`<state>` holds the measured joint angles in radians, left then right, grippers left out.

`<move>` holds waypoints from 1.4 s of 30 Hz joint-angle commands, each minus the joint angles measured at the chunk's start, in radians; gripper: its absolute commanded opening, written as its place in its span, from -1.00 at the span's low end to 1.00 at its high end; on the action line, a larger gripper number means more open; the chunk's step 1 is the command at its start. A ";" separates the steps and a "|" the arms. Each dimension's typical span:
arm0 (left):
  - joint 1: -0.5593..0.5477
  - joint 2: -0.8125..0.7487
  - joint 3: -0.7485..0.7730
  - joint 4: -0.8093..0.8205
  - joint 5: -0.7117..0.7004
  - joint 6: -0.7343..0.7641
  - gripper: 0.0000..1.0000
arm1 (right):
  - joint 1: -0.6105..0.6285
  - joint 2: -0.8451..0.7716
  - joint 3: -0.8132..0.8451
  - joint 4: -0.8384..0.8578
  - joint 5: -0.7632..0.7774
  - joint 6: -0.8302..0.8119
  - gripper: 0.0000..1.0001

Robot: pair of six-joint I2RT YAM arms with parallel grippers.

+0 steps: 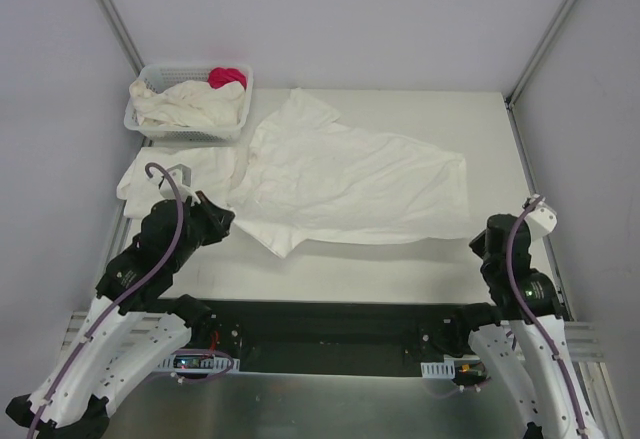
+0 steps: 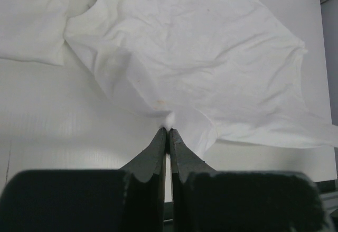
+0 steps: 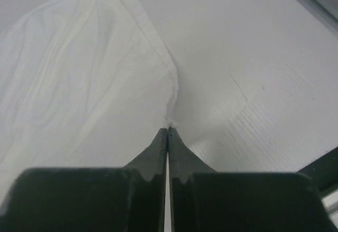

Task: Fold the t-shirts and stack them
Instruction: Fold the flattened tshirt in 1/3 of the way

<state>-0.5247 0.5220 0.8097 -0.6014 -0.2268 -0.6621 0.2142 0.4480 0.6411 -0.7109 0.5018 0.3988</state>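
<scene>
Big white t-shirt [image 1: 350, 184] lies rumpled across the tabletop [image 1: 400, 271]. Left gripper [image 1: 226, 221] sits at its near-left edge, right gripper [image 1: 478, 242] at its near-right corner. Back left, a basket [image 1: 180, 131] holds more shirts [image 1: 190, 107] plus a pink cloth [image 1: 227, 77].

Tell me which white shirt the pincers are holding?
The big shirt spread flat: left pincer and right pincer pinch its near edge. Another shirt lies in the basket, a third beside it.

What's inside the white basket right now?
The basket holds a crumpled cream t-shirt heap and a pink-red cloth at its far right corner. How many shirts are bunched there, or anything beneath them, is covered.
</scene>
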 commanded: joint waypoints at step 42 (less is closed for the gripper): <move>-0.009 0.147 0.126 -0.017 -0.042 0.058 -1.00 | -0.004 0.099 0.048 0.005 0.130 -0.028 -0.99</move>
<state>-0.5247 0.6388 0.9394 -0.6689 -0.2447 -0.6373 0.2138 0.5194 0.6727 -0.7506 0.5919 0.3988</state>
